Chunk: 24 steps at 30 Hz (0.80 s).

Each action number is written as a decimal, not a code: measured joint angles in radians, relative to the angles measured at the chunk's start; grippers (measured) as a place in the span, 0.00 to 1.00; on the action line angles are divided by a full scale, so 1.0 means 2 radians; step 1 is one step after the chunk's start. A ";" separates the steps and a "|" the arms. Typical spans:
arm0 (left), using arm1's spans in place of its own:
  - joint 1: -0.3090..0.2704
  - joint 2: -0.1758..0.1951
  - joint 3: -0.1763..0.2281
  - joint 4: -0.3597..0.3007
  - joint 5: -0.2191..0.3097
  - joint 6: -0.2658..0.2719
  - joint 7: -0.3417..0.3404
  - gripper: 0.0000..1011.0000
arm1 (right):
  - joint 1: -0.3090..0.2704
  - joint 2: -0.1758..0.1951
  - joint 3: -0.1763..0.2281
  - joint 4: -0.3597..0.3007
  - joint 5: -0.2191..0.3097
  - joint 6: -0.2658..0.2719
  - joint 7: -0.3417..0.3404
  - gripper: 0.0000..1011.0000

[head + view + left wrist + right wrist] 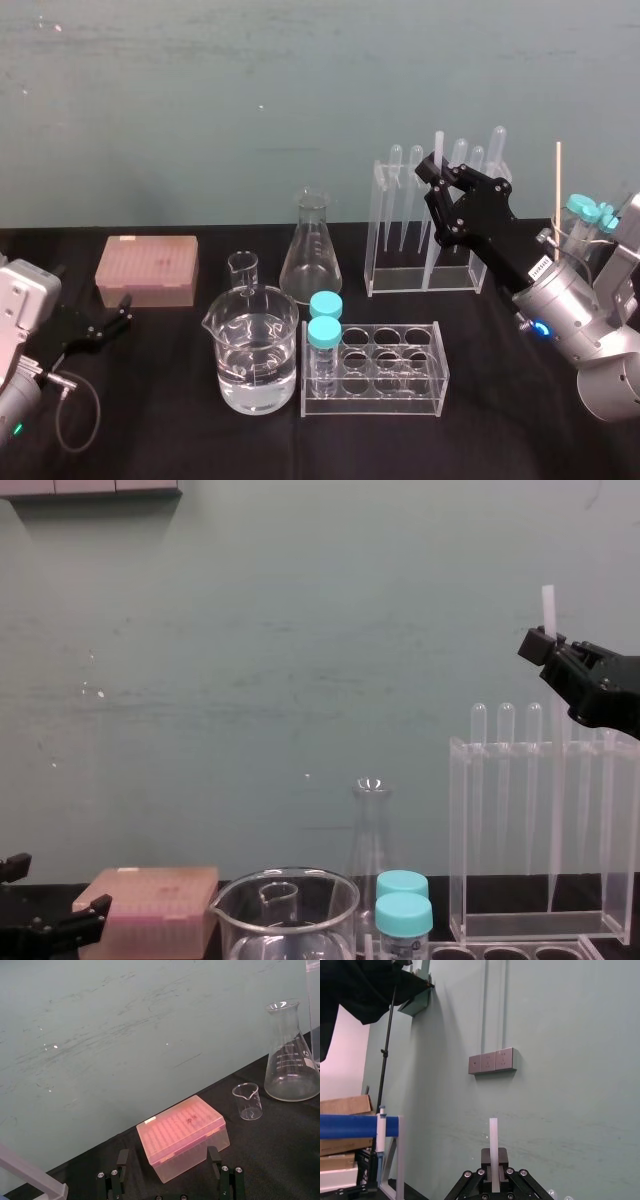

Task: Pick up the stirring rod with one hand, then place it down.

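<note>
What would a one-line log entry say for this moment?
phase: rod held, not yet placed | right gripper: shut on rod, about upright, higher than rack | left gripper: open, parked by pink box

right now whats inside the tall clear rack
Bulb-topped pipettes stand in the tall clear rack. The right gripper, holding the stirring rod, hides its right part. Left gripper rests far left.

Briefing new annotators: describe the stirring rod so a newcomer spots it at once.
Find the tall clear rack of pipettes at the back right of the table; the right pincer hovers by its top. The stirring rod is the straight whitish stick poking up from that pincer's grip: blunt-ended, with no bulb, unlike the pipettes.
</note>
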 joint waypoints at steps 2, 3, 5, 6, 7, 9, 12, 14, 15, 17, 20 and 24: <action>0.000 0.000 0.000 0.000 0.000 0.000 0.000 0.99 | 0.000 0.000 0.000 0.000 0.000 0.000 0.000 0.08; 0.000 0.000 0.000 0.000 0.000 0.000 0.000 0.99 | 0.000 0.000 0.000 0.000 0.000 0.000 0.000 0.08; 0.000 0.000 0.000 0.000 0.000 0.000 0.000 0.99 | 0.000 0.000 0.000 0.000 0.000 0.000 0.000 0.08; 0.000 0.000 0.000 0.000 0.000 0.000 0.000 0.99 | 0.000 0.000 0.000 0.000 0.000 0.000 0.000 0.08; 0.000 0.000 0.000 0.000 0.000 0.000 0.000 0.99 | 0.000 0.000 0.000 0.000 0.000 0.000 0.000 0.08; 0.000 0.000 0.000 0.000 0.000 0.000 0.000 0.99 | 0.000 0.000 0.000 0.000 0.000 0.000 0.000 0.08; 0.000 0.000 0.000 0.000 0.000 0.000 0.000 0.99 | 0.000 0.000 0.000 0.000 0.000 0.000 0.000 0.08; 0.000 0.000 0.000 0.000 0.000 0.000 0.000 0.99 | 0.000 0.000 0.000 0.000 0.000 0.000 0.000 0.08; 0.000 0.000 0.000 0.000 0.000 0.000 0.000 0.99 | 0.000 0.000 0.000 0.000 0.000 0.000 0.000 0.08; 0.000 0.000 0.000 0.000 0.000 0.000 0.000 0.99 | 0.000 0.000 0.000 0.000 0.000 0.000 0.000 0.08; 0.000 0.000 0.000 0.000 0.000 0.000 0.000 0.99 | 0.000 0.000 0.000 0.000 0.000 0.000 0.000 0.08; 0.000 0.000 0.000 0.000 0.000 0.000 0.000 0.99 | 0.000 0.000 0.000 0.000 0.000 0.000 0.000 0.08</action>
